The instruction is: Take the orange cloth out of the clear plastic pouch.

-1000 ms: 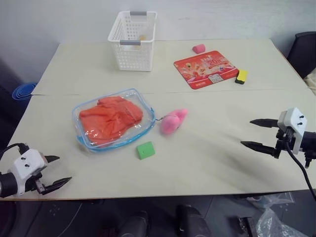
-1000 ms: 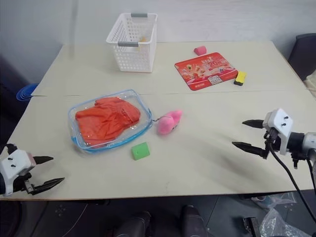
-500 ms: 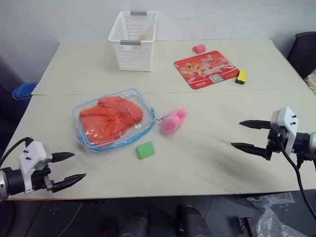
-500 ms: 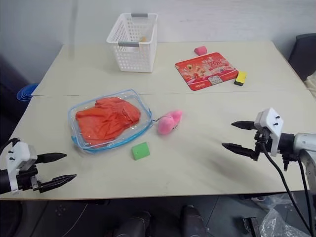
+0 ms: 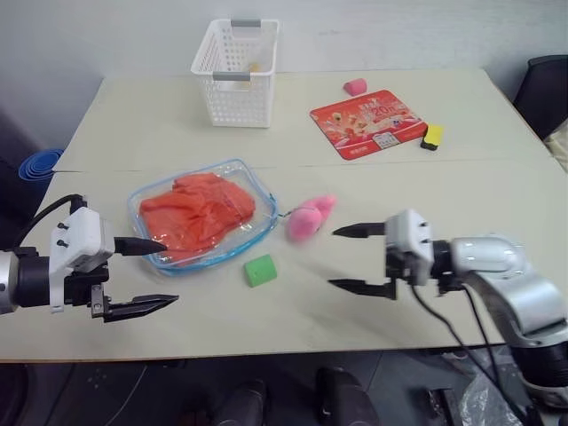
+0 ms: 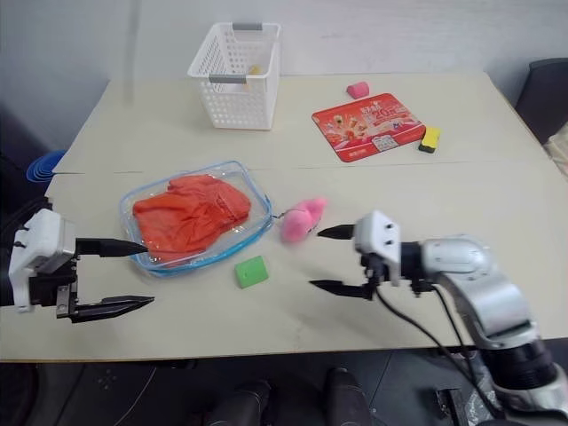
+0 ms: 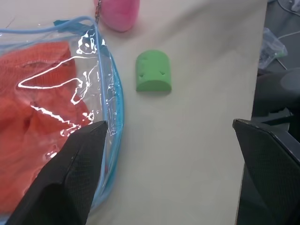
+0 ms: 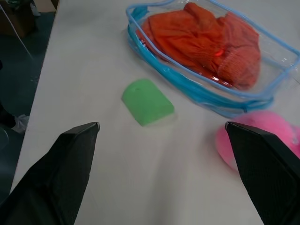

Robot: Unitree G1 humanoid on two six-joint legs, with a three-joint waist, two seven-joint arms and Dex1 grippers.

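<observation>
The orange cloth (image 5: 197,211) lies crumpled inside the clear plastic pouch (image 5: 253,232), which lies flat on the table left of centre with its blue edging all around. A pink plush charm (image 5: 311,218) hangs off the pouch's right corner. My left gripper (image 5: 170,273) is open at the pouch's near-left edge, its upper finger over the blue rim. My right gripper (image 5: 333,258) is open to the right of the charm, pointing left. The left wrist view has the cloth (image 7: 33,117) under glossy plastic beside one finger. In the right wrist view the pouch (image 8: 225,105) lies ahead.
A green block (image 5: 261,269) sits just in front of the pouch, between both grippers. At the back stand a white lattice basket (image 5: 232,62), a red printed card (image 5: 368,123), a yellow block (image 5: 433,136) and a small pink piece (image 5: 356,86).
My right gripper has swept far to the left, from the table's right edge to beside the charm. My left gripper has moved right and up to the pouch's edge. Both stay open.
</observation>
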